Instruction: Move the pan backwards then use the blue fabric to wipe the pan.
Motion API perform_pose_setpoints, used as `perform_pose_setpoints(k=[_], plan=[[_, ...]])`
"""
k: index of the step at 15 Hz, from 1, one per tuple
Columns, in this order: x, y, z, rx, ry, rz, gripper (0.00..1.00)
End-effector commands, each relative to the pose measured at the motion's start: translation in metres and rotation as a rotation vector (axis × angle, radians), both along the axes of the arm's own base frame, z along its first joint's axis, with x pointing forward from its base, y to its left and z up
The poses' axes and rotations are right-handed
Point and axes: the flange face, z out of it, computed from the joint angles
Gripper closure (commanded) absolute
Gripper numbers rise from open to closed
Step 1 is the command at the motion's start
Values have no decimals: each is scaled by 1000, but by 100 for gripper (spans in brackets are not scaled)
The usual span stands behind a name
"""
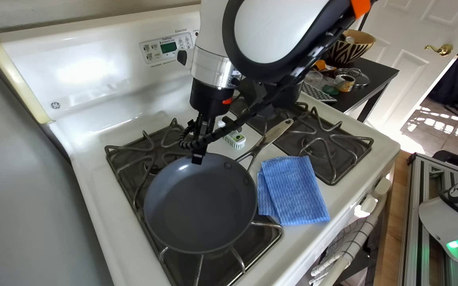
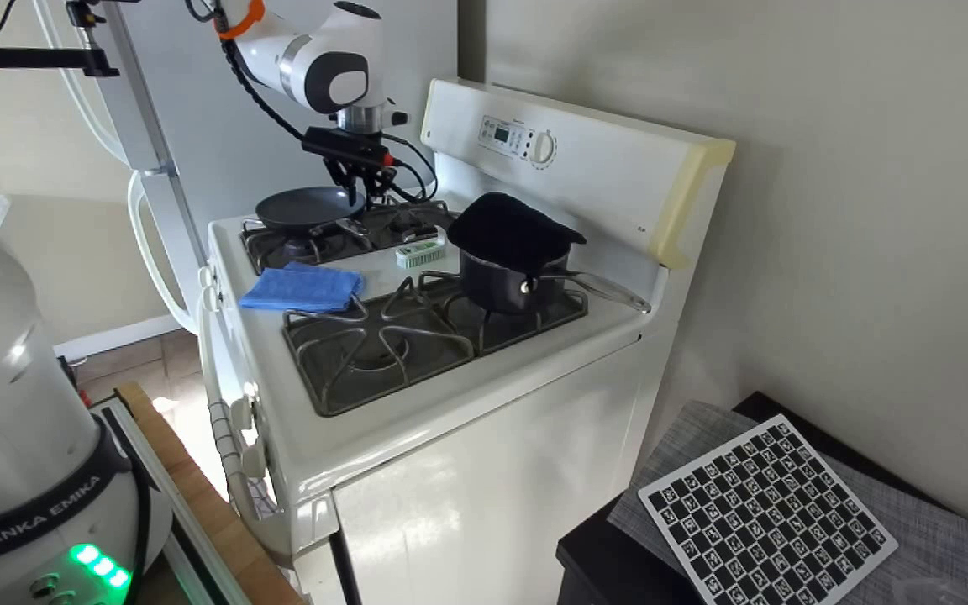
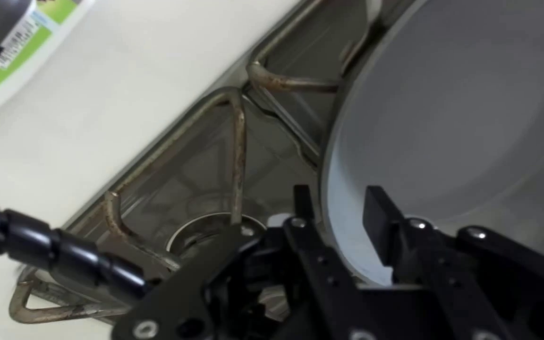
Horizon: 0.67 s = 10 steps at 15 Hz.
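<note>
Pan [image 1: 202, 204], one, wide and shallow, grey-blue inside: rests on the burner grates [image 3: 239, 160] of the stove [image 1: 101, 190], forward of the rear burner [image 3: 199, 238]. Its silvery handle [image 1: 274, 135] points across the white middle strip [image 3: 130, 89] toward the neighbouring burners [image 2: 375, 347].

Gripper [image 3: 338, 203], one: at the pan's rear rim, fingers [image 3: 378, 222] parted, nothing clamped; in the wrist view one stands outside the rim, its mate over the inner wall — whether either touches, I cannot tell.

Blue fabric [image 1: 292, 190], one, folded: lies flat on the strip just beside the pan, toward the stove's front.

Scrub brush [image 1: 235, 140], green and white: just behind the handle.

Black pot [image 2: 501, 281]: at the back of the neighbouring burners.

Step in hand, by my reckoning: the first, shifting the pan back; wiping looks not yet begun. Next calls for closing on the rim, then a level draw toward the control panel [image 1: 167, 47] — with an eye to the handle, which could catch the brush. The fabric's turn follows once the rim is let go.
</note>
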Motion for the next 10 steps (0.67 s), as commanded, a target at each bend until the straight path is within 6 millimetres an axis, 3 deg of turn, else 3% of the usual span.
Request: perform_pose_setpoints(k=[1,2,4,5,10], plan=[[6,2,-4,-14,-3,3,82],[6,2,-4,-18,-4,6,99],[7,2,-4,-24,-7,12,96],[7,2,-5,-28,-7,14,100],[8,2,-5,-42,-13,23,100]])
